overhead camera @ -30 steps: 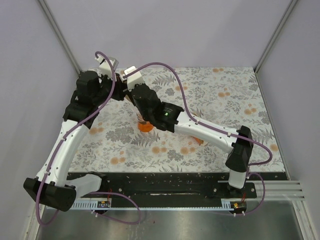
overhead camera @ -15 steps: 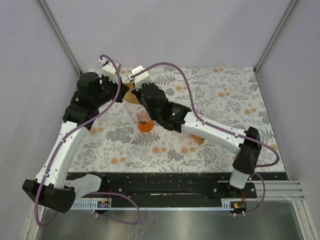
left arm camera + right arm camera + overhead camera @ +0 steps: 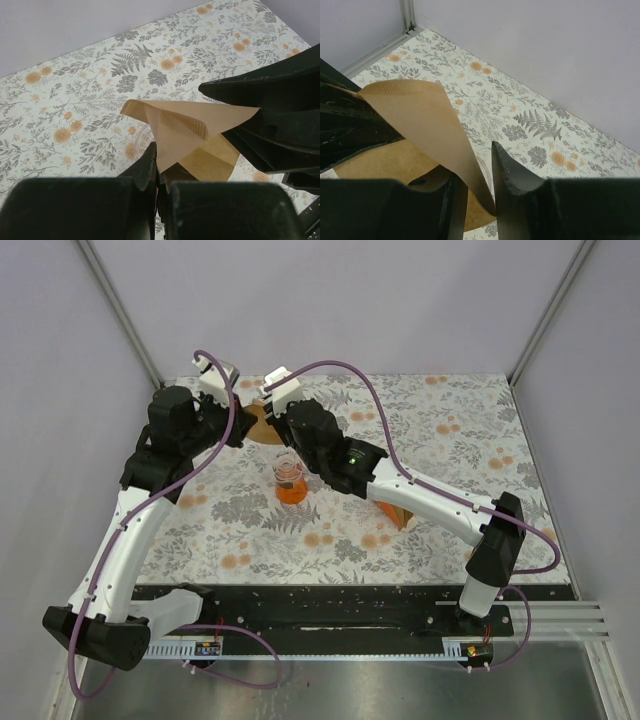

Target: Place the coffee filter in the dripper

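Top external: left jaws pinch the coffee filter [image 3: 263, 427] beyond the dripper [image 3: 289, 483], right jaws parted.

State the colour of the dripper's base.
The dripper has an orange base, best seen in the top external view.

Between left tool [image 3: 157, 167] and right tool [image 3: 477, 167], the coffee filter [image 3: 182, 127] hangs behind the dripper [image 3: 290, 485].

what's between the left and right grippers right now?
The coffee filter spans the gap: the left gripper is shut on one edge, the right gripper has its fingers apart around the other. Shows in both wrist views.
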`<state>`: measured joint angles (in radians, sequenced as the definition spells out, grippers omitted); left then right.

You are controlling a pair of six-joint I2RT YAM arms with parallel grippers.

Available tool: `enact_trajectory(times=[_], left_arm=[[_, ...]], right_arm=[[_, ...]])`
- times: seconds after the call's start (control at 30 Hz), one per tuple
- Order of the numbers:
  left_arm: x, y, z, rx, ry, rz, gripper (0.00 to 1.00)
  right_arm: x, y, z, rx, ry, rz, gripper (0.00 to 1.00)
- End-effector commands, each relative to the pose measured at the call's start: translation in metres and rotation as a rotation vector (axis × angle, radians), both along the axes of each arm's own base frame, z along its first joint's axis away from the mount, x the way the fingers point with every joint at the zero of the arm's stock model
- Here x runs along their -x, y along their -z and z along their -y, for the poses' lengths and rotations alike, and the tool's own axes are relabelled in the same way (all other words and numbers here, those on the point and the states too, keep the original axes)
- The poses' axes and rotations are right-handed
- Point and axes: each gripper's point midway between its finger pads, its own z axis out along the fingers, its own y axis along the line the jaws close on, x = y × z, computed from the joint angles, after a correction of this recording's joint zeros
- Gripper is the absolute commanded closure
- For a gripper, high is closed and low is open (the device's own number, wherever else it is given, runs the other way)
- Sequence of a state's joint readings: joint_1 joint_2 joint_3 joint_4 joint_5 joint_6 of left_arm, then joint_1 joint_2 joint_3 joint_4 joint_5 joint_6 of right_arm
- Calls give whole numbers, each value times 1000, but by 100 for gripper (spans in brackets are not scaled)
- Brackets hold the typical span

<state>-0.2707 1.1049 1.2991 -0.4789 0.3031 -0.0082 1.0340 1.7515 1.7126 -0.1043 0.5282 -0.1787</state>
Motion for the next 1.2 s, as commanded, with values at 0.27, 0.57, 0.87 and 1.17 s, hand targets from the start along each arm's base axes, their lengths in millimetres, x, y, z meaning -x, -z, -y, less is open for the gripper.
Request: enact_trajectory(times=[0.27,0.57,0.87,1.17], left_arm=[[-5,-13,-21,-92,-68,83,100],[-9,-5,-29,-129,-92,76,100],[-2,-11,-16,-95,-17,88,90],[18,-26,-2,-39,76,66,55]], right_arm=[[-7,-29,32,-47,93,37,100],[-14,-26,60,-20,162,27,100],[-11,-21,43,-15,71,-22,100],[-11,1,30,72,36,-123,100]])
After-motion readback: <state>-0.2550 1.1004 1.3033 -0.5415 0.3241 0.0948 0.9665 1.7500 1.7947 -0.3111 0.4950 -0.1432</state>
